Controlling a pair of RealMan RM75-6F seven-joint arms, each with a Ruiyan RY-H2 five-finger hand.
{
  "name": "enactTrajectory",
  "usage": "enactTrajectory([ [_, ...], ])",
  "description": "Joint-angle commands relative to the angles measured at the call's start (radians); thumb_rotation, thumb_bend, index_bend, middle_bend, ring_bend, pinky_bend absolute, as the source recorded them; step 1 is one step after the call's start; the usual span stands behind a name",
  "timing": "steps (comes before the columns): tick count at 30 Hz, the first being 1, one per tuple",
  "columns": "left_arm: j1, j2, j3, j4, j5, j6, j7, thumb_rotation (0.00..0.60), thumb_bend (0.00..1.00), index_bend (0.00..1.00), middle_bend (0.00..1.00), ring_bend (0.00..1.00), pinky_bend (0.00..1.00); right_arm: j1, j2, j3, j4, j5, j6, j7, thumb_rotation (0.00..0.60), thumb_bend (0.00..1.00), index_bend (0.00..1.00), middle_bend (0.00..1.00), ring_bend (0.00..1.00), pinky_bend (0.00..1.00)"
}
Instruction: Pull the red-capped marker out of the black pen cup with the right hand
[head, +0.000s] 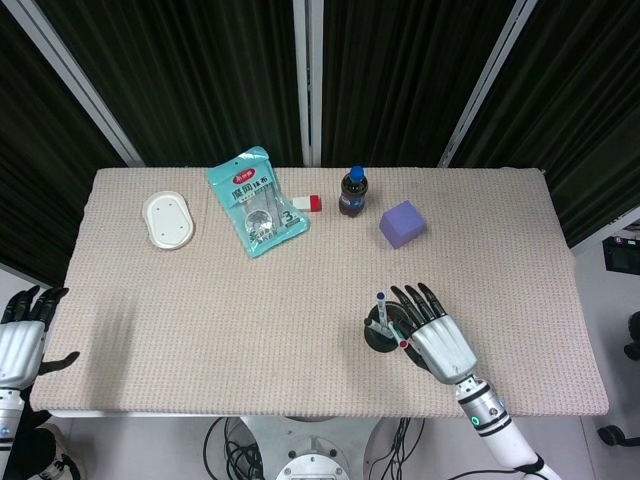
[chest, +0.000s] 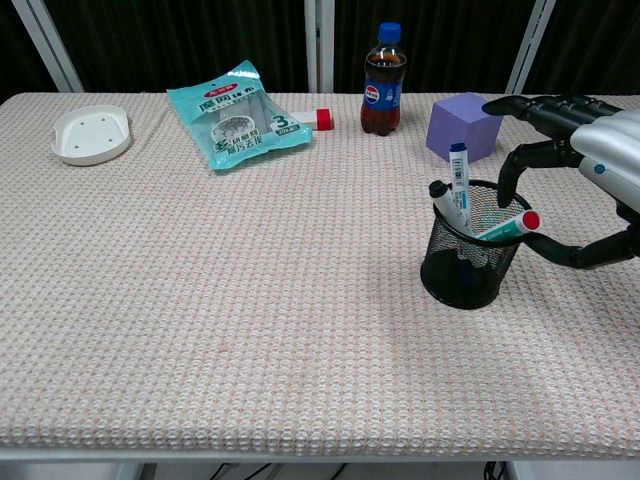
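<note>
The black mesh pen cup (chest: 470, 259) (head: 385, 334) stands on the right front of the table. A red-capped marker (chest: 508, 228) (head: 402, 343) leans out over its right rim, beside a blue-capped marker (chest: 460, 172) and a black-capped one (chest: 441, 200). My right hand (chest: 585, 160) (head: 436, 335) hovers just right of the cup, fingers spread over the rim and thumb below the red cap, holding nothing. My left hand (head: 22, 338) hangs open off the table's left front corner, seen only in the head view.
At the back stand a cola bottle (chest: 381, 80), a purple cube (chest: 464, 126), a teal packet (chest: 235, 117), a small red-and-white object (chest: 318, 119) and a white dish (chest: 91, 134). The table's front edge (chest: 300, 450) runs close below the cup.
</note>
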Motion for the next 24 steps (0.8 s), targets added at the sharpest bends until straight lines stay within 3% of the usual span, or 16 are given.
enactTrajectory([
  [1, 0.001, 0.002, 0.000, -0.001, 0.000, 0.000, -0.003, 0.600, 0.12, 0.12, 0.11, 0.00, 0.07, 0.001, -0.001, -0.001, 0.001, 0.000, 0.001, -0.001, 0.600, 0.29, 0.46, 0.04, 0.00, 0.00],
  [24, 0.008, 0.003, 0.003, 0.004, -0.004, 0.001, -0.013, 0.600, 0.12, 0.12, 0.11, 0.00, 0.07, -0.003, -0.004, 0.002, 0.005, -0.016, 0.045, -0.001, 0.600, 0.32, 0.59, 0.05, 0.00, 0.00],
])
